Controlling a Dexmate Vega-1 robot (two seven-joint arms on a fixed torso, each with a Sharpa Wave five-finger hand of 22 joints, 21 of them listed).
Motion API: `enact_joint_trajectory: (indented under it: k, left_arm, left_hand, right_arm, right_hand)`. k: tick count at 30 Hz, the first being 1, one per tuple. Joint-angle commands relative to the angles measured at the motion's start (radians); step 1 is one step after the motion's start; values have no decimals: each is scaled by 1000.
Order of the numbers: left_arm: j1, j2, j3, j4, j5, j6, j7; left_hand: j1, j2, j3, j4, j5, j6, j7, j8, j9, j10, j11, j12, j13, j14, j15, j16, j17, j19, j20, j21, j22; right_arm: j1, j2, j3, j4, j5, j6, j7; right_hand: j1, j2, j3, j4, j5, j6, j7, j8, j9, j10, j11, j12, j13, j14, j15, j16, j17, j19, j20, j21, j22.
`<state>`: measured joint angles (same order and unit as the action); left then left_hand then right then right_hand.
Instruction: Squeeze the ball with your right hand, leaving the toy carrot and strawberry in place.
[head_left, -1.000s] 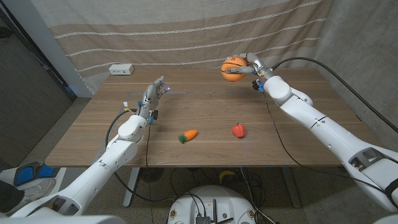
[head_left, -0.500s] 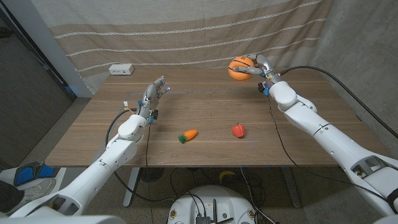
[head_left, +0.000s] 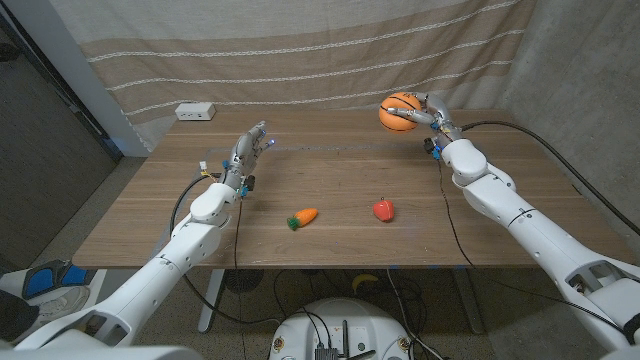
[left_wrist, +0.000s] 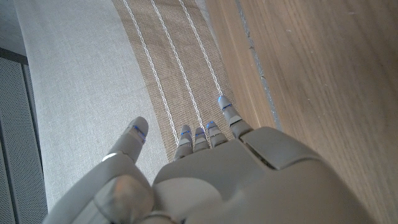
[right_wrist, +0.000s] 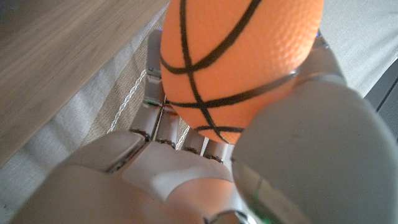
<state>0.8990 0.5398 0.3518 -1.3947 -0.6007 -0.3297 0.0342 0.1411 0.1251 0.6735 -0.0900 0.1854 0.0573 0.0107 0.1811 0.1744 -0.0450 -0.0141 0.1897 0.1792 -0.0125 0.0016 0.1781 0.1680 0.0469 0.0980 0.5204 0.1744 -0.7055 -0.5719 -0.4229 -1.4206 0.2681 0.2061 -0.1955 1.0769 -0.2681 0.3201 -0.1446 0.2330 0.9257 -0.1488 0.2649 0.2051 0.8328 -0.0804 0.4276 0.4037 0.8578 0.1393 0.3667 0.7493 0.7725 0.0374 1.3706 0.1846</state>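
Note:
An orange ball with black basketball lines (head_left: 397, 109) is lifted above the table's far right corner, gripped by my right hand (head_left: 425, 111). In the right wrist view the fingers (right_wrist: 168, 127) and thumb wrap the ball (right_wrist: 239, 59) tightly. A toy carrot (head_left: 303, 217) lies near the middle of the wooden table (head_left: 330, 180), with a red toy strawberry (head_left: 383, 209) to its right. My left hand (head_left: 247, 152) hovers over the left part of the table, holding nothing, fingers extended (left_wrist: 205, 134).
A white power strip (head_left: 195, 112) sits at the table's far left corner. A striped beige curtain (head_left: 300, 55) hangs just behind the far edge. A dark panel stands at the left, and a black cable trails along my right arm.
My right hand has carried the ball further right, toward the far right corner. The carrot, strawberry and left hand have stayed put.

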Motion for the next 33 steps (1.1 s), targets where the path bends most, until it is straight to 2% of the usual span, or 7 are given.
enact_joint_trajectory:
  k: [1, 9, 33]
  left_arm:
    - [-6, 1, 4, -3, 2, 7, -2]
    - [-10, 1, 8, -4, 3, 12, -6]
    - [11, 5, 4, -24, 2, 4, 1]
  left_hand:
    - [-11, 33, 3, -6, 0, 9, -1, 3, 4, -1, 5, 6, 3, 2, 0, 2, 0, 10, 1, -5, 3]
    - [-11, 33, 4, -7, 0, 9, -2, 3, 4, -1, 4, 6, 3, 3, 1, 2, 0, 11, 1, -7, 3]
    - [-12, 33, 4, -7, 0, 10, -2, 3, 4, 0, 4, 7, 3, 3, 0, 2, 0, 13, 0, -13, 3]
  right_arm:
    - [-41, 12, 42, 31, 77, 61, -12]
    - [-62, 24, 66, 52, 126, 105, -4]
    - [-82, 93, 125, 166, 329, 241, 132]
  right_hand:
    - [358, 361, 9, 8, 0, 136, 139, -3, 4, 44, 12, -4, 26, 244, -366, -3, 3, -125, -245, 6, 0]
    - [362, 368, 14, 6, -5, 130, 140, -8, 5, 41, 20, -10, 32, 242, -365, -5, 4, -128, -246, 9, -1]
    - [372, 383, 29, -3, -29, 108, 142, -25, 9, 31, 25, -29, 52, 239, -366, -8, 8, -135, -248, 21, -3]
